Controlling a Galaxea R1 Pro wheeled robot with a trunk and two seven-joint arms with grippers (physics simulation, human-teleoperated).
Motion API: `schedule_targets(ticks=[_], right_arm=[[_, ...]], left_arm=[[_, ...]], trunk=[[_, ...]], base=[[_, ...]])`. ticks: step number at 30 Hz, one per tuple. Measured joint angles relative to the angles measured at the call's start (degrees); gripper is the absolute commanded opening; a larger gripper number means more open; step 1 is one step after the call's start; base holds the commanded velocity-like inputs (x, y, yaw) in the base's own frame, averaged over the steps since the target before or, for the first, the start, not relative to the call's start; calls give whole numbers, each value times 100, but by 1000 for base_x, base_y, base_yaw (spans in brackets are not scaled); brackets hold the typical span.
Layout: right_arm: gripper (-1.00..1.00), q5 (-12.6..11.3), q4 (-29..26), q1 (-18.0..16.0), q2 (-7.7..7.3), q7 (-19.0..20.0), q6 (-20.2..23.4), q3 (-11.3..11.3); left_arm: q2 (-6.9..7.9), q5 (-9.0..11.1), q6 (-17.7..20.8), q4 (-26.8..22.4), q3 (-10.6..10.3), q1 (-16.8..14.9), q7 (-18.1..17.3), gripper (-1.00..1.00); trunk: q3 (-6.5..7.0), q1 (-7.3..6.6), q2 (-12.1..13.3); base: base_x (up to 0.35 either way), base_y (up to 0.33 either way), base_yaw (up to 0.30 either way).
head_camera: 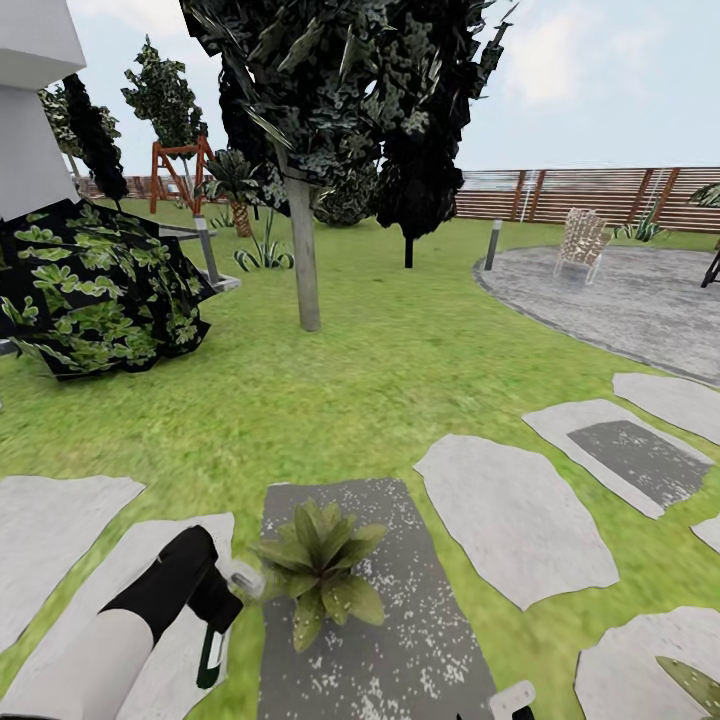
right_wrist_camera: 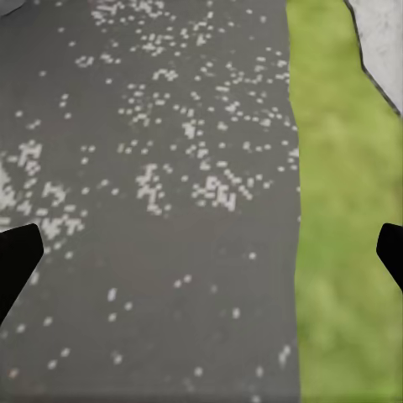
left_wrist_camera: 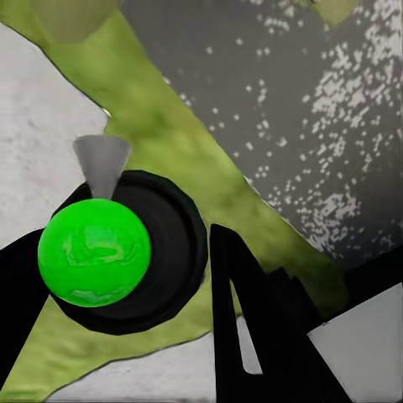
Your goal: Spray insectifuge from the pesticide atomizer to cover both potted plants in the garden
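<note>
My left gripper is shut on the pesticide atomizer, whose dark green body hangs below the fingers. Its pale trigger head points at a potted plant, a green rosette on a dark speckled stone. In the left wrist view the bottle sits between the black fingers, with its grey nozzle over grass. A leaf of the second plant shows at the lower right edge. My right gripper is open above the dark stone, nothing between its fingertips.
Pale stepping stones lie around on the lawn. A tree trunk stands ahead and a big dark broad-leaved plant at the left. A gravel circle with a chair and the brown fence lie beyond.
</note>
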Motion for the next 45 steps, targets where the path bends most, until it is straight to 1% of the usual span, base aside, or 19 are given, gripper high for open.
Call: schedule_targets(ticks=[2, 5, 12, 15, 17, 20, 23, 27, 31, 33, 35, 38, 39, 40, 41, 43, 44, 45], right_arm=[[100, 0, 0, 0, 0, 0, 0, -1], [100, 0, 0, 0, 0, 0, 0, 1], [100, 0, 0, 0, 0, 0, 0, 0], [100, 0, 0, 0, 0, 0, 0, -1], [100, 0, 0, 0, 0, 0, 0, 1], [100, 0, 0, 0, 0, 0, 0, -1], [100, 0, 0, 0, 0, 0, 0, 1], [100, 0, 0, 0, 0, 0, 0, 0], [100, 0, 0, 0, 0, 0, 0, 3], [100, 0, 0, 0, 0, 0, 0, 1], [100, 0, 0, 0, 0, 0, 0, -1], [100, 0, 0, 0, 0, 0, 0, -2], [100, 0, 0, 0, 0, 0, 0, -1], [100, 0, 0, 0, 0, 0, 0, -2], [100, 0, 0, 0, 0, 0, 0, 0], [100, 0, 0, 0, 0, 0, 0, -1], [100, 0, 0, 0, 0, 0, 0, 0], [100, 0, 0, 0, 0, 0, 0, 1]], left_arm=[[-3, 10, -7, 1, -18, 60, -1, -100], [-66, 20, -11, 4, -26, 164, -1, -100], [-154, 56, 11, 2, -20, 181, -21, -100], [-298, 63, 1, 2, -16, 186, -18, -100], [-349, 53, -6, 2, -16, 189, -13, -100], [-360, 52, -12, 4, -16, 235, -17, -100], [-326, 49, -25, 11, -16, 271, -16, -100], [-306, -7, -38, 53, -33, 577, 4, -100], [-290, 11, -35, 11, -20, 666, -6, -100], [-288, 31, -12, -31, -5, 627, -17, -100], [-299, 36, 22, -65, -4, 496, -77, -100], [-285, 18, 39, -83, -16, 55, -411, -100], [-270, -1, 46, -85, -28, -190, -686, -100], [-238, -23, 37, -86, -32, -315, -779, -100], [-201, -34, 36, -85, -34, -374, -817, -100], [-133, -36, 37, -86, -39, -479, -859, -100], [-95, -40, 34, -70, -49, -579, -880, -100], [-85, -69, 42, -58, -84, -627, -888, -100]], trunk=[[0, 0, 0], [0, 0, 0], [0, 0, 0], [0, 0, 0], [0, 0, 0], [0, 0, 0], [0, 0, 0], [0, 0, 0], [0, 0, 0], [0, 0, 0], [1, 0, 0], [1, 0, 0], [1, 0, 0], [1, 0, 0], [1, 0, 0], [1, 0, 0], [1, 0, 0], [0, 0, 0]], base=[[0, 0, 0], [0, 0, 0], [0, 0, 0], [0, 0, 0], [0, 0, 0], [0, 0, 0], [0, 0, 0], [0, 0, 0], [0, 0, 0], [0, 0, 0], [0, 0, 0], [0, 0, 0], [0, 0, 0], [0, 0, 0], [0, 0, 0], [0, 0, 0], [0, 0, 0], [0, 0, 0]])
